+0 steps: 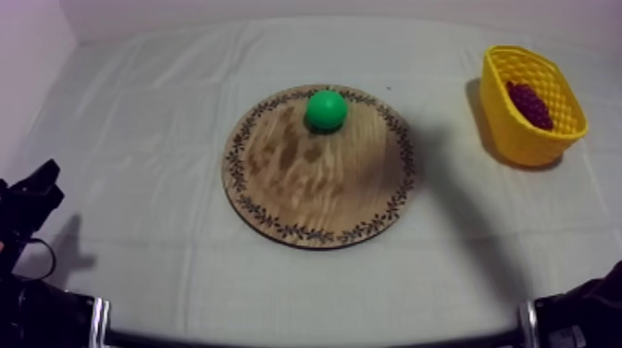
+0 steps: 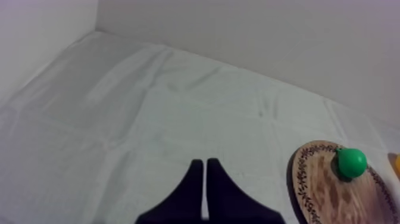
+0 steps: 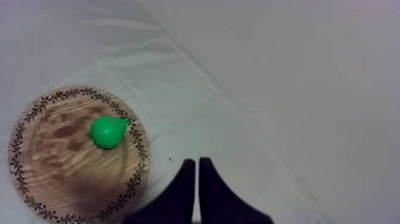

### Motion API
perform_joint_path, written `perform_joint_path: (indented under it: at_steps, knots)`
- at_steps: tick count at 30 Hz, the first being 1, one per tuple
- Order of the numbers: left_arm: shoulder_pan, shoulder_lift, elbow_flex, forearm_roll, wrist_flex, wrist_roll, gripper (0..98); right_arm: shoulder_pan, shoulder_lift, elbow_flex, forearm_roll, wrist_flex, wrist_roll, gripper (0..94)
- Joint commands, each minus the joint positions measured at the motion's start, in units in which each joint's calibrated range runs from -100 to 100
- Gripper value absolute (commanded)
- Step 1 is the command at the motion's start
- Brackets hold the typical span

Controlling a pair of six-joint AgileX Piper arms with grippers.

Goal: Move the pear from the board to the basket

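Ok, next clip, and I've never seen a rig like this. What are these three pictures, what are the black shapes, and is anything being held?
This is a robot with two arms, one at each side of a cloth-covered table. The top view looks down from a camera above, and the black shapes at its lower corners are the arms. The other two pictures come from cameras on the wrists. The black wedge in each is that arm's own two fingers lying together, so the left gripper and the right gripper are both shut on nothing. On the table lies a round wooden board with a green pear on it, near its far edge. At the right stands a yellow basket with a bunch of grapes inside. Nothing is held.
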Motion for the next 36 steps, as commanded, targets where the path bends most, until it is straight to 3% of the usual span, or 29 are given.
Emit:
perform_joint_path:
  at_steps: [1,11,24,29,36]
  knots:
    - [0.0,0.0,0.0,0.0,0.0,0.0,0.1,-1.6,5.2,-2.4,0.1,1.5,0.1,0.2]
    - [0.0,0.0,0.0,0.0,0.0,0.1,0.1,-5.1,15.0,-8.7,0.6,6.8,1.2,0.2]
    - [0.0,0.0,0.0,0.0,0.0,0.1,0.1,-8.1,20.1,-14.4,4.9,17.0,-3.3,5.8]
    - [0.0,0.0,0.0,0.0,0.0,0.1,0.1,-8.0,21.1,-14.5,5.6,19.0,-4.2,15.3]
    - [0.0,0.0,0.0,0.0,0.0,0.1,0.1,-7.3,21.6,-14.0,5.6,21.8,-5.1,51.7]
